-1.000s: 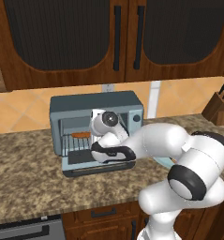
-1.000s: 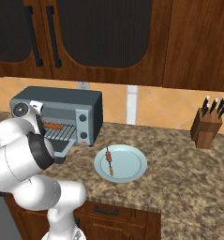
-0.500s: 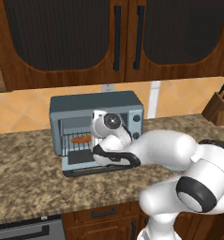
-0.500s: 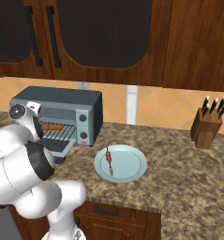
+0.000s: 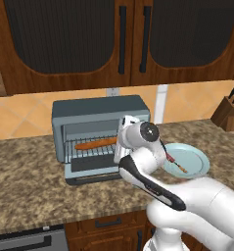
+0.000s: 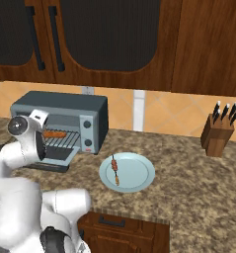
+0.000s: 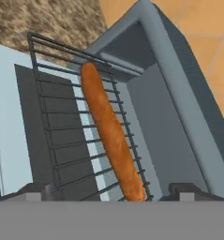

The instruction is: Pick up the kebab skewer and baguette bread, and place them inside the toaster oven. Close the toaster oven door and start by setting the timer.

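A speckled brown granite worktop [image 5: 25, 186] runs across the scene. On it sits a round pale-blue plate [image 6: 134, 178], and well to the right a wooden knife block [image 6: 216, 138] with dark-handled knives stands near the wall. Dark wooden upper cabinets [image 5: 123, 39] with black bar handles hang above an orange tiled backsplash [image 6: 174, 111], which carries a white vertical strip [image 6: 138, 109]. Wooden lower cabinet fronts [image 6: 119, 230] show below the worktop edge.
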Controlling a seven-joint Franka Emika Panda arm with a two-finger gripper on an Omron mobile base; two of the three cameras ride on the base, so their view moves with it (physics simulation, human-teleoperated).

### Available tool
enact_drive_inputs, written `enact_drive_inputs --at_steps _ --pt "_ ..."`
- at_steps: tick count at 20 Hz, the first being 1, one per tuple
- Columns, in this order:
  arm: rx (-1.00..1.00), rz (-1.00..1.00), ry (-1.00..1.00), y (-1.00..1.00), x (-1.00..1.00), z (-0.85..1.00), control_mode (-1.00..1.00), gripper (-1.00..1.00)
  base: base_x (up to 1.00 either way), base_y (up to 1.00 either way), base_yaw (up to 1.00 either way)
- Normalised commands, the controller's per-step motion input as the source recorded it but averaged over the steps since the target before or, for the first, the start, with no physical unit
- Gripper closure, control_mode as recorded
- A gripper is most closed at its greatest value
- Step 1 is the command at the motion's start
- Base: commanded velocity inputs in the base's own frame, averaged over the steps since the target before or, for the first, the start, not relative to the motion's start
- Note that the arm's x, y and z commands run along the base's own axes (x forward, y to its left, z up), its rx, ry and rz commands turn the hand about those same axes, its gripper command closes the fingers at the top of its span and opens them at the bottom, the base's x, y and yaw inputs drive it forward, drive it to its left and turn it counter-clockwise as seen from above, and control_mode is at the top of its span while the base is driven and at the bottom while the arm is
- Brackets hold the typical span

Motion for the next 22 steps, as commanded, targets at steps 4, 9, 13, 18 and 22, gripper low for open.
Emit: enact_drive_inputs --at_steps 4,9,13,18,22 --pt "0.09 -0.57 0.22 -0.72 -0.55 0.52 -1.00 -1.00 0.00 0.00 0.00" --pt "0.06 -0.54 0.33 -0.86 -0.41 0.51 -1.00 -1.00 0.00 0.00 0.00" --pt "0.16 -0.40 0.40 -1.00 -0.34 0.38 -1.00 -1.00 0.00 0.00 0.00" --pt "0.17 -0.33 0.26 -0.88 -0.08 -0.07 -1.00 -1.00 0.00 0.00 0.00" --pt "0.15 -0.25 0.23 -0.77 -0.07 -0.24 -1.00 -1.00 0.00 0.00 0.00"
